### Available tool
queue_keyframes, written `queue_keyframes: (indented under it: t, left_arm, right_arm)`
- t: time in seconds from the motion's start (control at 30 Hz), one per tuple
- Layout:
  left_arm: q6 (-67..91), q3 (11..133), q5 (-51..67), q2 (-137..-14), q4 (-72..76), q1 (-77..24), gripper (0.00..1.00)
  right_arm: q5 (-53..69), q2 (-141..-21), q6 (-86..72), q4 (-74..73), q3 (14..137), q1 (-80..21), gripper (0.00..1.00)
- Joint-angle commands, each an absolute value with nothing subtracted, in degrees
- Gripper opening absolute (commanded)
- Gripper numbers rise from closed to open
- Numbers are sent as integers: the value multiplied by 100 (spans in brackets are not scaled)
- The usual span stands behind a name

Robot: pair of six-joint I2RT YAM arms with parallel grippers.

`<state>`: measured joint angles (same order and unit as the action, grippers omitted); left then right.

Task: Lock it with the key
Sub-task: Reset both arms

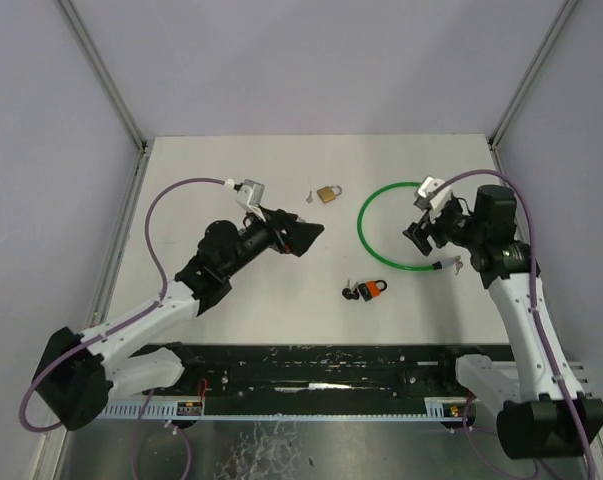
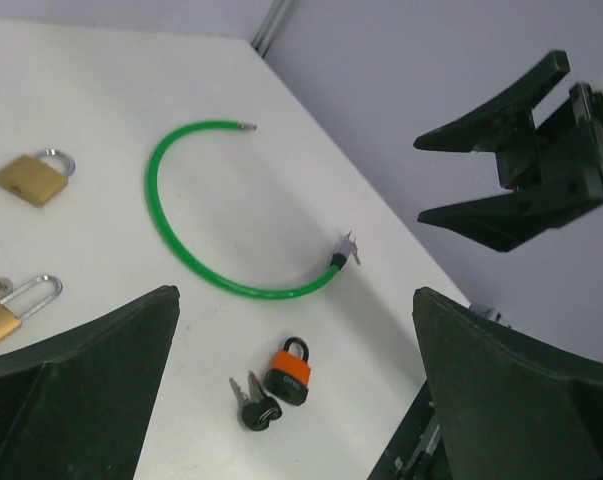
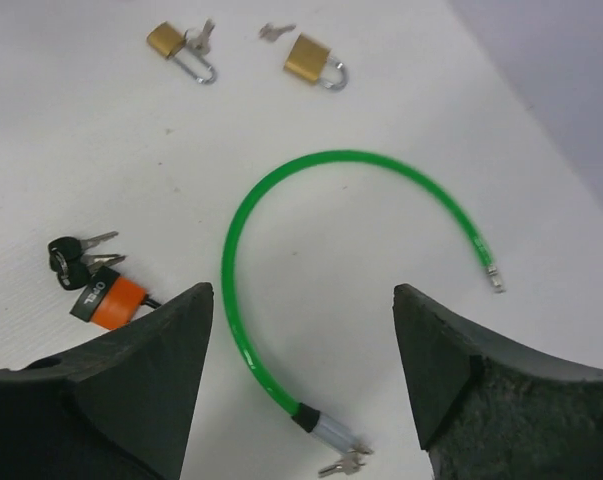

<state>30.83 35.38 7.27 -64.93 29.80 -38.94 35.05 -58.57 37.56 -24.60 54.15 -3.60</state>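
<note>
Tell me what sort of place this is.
Probably a robot lab test cell: a white table boxed in by plain walls and metal posts, a left arm and right arm bolted at its near edge, and practice locks laid out: cable lock, brass padlock, orange padlock.

A green cable lock lies in an open curve on the white worktop, a key at its near end. Nearer sits an orange padlock, touching black-headed keys. A brass padlock and a second brass padlock lie far left. The right gripper hangs at the right, jaws apart.
</note>
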Motion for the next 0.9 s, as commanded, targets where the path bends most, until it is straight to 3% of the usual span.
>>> queue_keyframes:
  t: [0.0, 0.07, 0.1, 0.23, 0.43, 0.87]
  left_arm:
    - [2353, 4132, 468, -5793, 1537, -3861, 100]
    - [2242, 4302, 367, -5492, 1355, -3850, 100]
    - [2241, 4390, 317, -5348, 1270, -3850, 100]
    - [2259, 4882, 304, -4966, 910, -3850, 100]
    - [2097, 5953, 253, -4747, -165, -3849, 100]
    - [1631, 6318, 144, -4201, -967, -3851, 100]
  right_arm:
    - [3803, -5033, 3470, -1958, 5357, -185, 85]
    - [3587, -4689, 2906, -1461, 5211, -185, 99]
    - [3392, -4535, 2507, -1222, 5167, -185, 100]
    - [2998, -4084, 1451, -844, 5341, -185, 99]
    - [2941, -3836, 977, -1493, 6277, -185, 99]
    - [2901, -3664, 315, -1952, 6825, -185, 99]
